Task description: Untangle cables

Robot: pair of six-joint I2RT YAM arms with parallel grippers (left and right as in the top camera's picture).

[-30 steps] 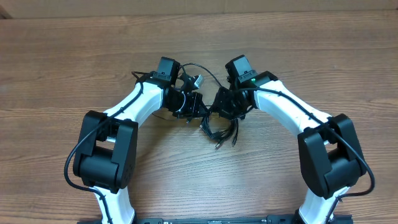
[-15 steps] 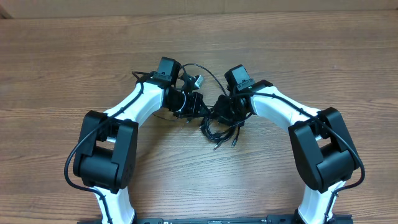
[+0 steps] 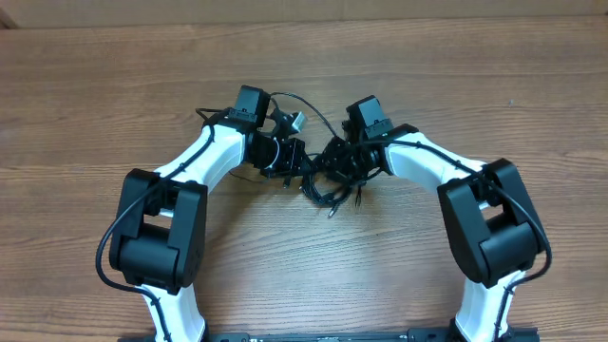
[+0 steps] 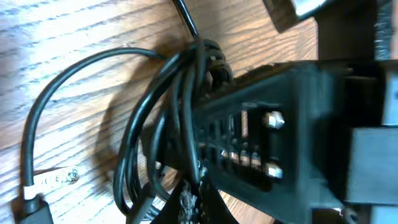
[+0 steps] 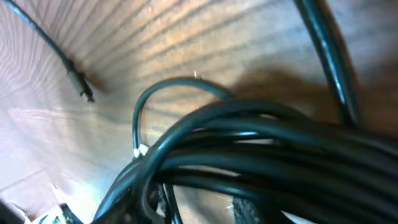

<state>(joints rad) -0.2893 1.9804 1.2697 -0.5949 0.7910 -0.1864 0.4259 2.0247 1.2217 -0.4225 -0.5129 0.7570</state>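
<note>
Cables [image 3: 326, 187] sit as one dark knotted bundle near the middle of the worktop [image 3: 95, 95], slung between the two arms, with a couple of loose ends trailing toward 6 o'clock. We have the left tool [image 3: 294, 163] at the bundle's 10 o'clock side and the right tool [image 3: 346, 163] at its 1 o'clock side. Both are pressed into the tangle, so the overhead view hides most of the fingers.

From the left wrist, the cables [image 4: 177, 106] gather into a tight sheaf that runs along the edge of a black finger [image 4: 249, 130] and slips behind it. The left tool is closed all the way, and we read it as pinched on those strands. That hold makes sense as an anchor: one side is fixed so the other can draw loops away. One cord curves out toward 9 o'clock and ends by a white tag [image 4: 53, 179] on the wood.

From the right wrist, the cables [image 5: 261, 149] fill the frame as thick parallel strands close to the lens, and a separate plug end [image 5: 81, 84] lies apart at 10 o'clock. No fingers show there, so we cannot tell whether the right tool is apart or clamped on anything.

We judge the knot far from undone. The next pull should be slow, since hauling against the anchored side could tighten it.
</note>
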